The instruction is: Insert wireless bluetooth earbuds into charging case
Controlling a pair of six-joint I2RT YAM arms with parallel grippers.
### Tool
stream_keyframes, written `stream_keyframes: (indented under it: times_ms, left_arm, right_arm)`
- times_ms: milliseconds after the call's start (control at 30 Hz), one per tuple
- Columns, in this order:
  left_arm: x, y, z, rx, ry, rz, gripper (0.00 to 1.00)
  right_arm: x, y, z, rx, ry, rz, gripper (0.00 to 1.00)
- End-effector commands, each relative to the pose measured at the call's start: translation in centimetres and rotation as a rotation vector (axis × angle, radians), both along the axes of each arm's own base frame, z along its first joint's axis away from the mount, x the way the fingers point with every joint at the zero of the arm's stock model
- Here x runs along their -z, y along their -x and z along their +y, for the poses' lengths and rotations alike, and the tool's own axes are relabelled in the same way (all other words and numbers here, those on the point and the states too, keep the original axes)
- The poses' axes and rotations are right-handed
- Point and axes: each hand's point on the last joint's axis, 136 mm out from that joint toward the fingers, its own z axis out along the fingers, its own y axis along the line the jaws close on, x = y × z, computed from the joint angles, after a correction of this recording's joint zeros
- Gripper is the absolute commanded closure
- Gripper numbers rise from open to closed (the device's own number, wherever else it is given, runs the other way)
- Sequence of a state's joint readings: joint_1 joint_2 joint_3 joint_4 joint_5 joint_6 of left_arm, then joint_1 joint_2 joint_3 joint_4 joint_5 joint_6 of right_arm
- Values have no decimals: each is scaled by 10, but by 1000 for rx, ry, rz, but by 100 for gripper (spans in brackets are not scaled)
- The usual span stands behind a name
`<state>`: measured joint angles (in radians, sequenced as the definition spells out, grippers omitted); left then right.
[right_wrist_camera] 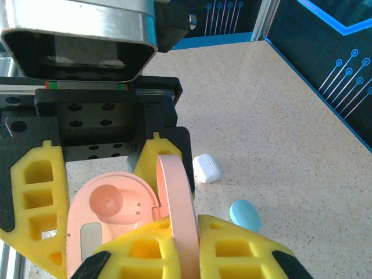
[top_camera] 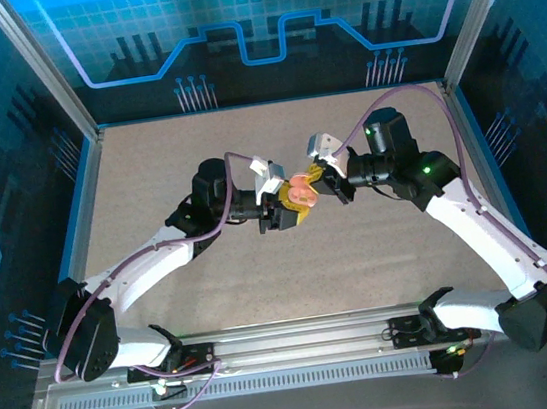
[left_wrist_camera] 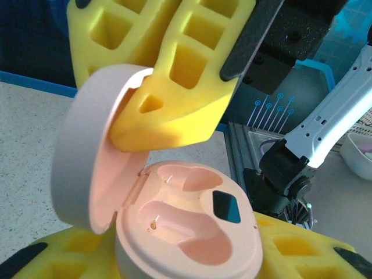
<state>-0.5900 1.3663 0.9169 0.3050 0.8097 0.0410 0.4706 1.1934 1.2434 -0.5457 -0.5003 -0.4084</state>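
A pink charging case (top_camera: pixel 300 193) hangs in mid-air over the table centre, lid swung open. My left gripper (left_wrist_camera: pixel 186 264) is shut on the case's body (left_wrist_camera: pixel 192 232), with its yellow foam fingers (left_wrist_camera: pixel 302 250) against both sides. Both earbud wells (left_wrist_camera: pixel 195 235) are empty, and small gold contacts show in one. My right gripper (right_wrist_camera: pixel 185 253) is shut on the upright lid (right_wrist_camera: pixel 176 203), pinching it edge-on between its yellow fingers (right_wrist_camera: pixel 244 250). The same fingers (left_wrist_camera: pixel 174 87) clamp the lid (left_wrist_camera: pixel 87 157) in the left wrist view. The earbuds are out of view.
On the speckled table beneath lie a white pebble-shaped case (right_wrist_camera: pixel 206 168) and a pale blue one (right_wrist_camera: pixel 244 214), both closed. A white dish rim (left_wrist_camera: pixel 357 154) shows at the right edge near the right arm's forearm in the left wrist view. Blue walls enclose the table.
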Motion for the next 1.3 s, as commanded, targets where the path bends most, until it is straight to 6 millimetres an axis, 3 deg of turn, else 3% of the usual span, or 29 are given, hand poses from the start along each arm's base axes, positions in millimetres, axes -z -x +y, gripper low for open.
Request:
stream_keyframes:
  times_ms: [0, 267, 533, 967, 1067, 1267]
  left_arm:
    - [-10, 8, 3, 22, 29, -31, 61]
    - [-16, 7, 2, 22, 57, -30, 64]
    - [-20, 8, 2, 25, 83, -33, 52]
    - [-17, 8, 1, 32, 75, -18, 55]
    - [-17, 9, 1, 36, 72, -29, 48]
    - [-14, 12, 2, 42, 65, -49, 47]
  right_arm:
    - [-8, 6, 1, -12, -25, -16, 91]
    - [-5, 7, 1, -16, -21, -14, 91]
    - [-7, 7, 0, -12, -24, -22, 91]
    - [-11, 8, 1, -15, -41, -26, 91]
    - [-12, 8, 1, -15, -46, -29, 91]
    - [-14, 7, 1, -12, -60, -17, 91]
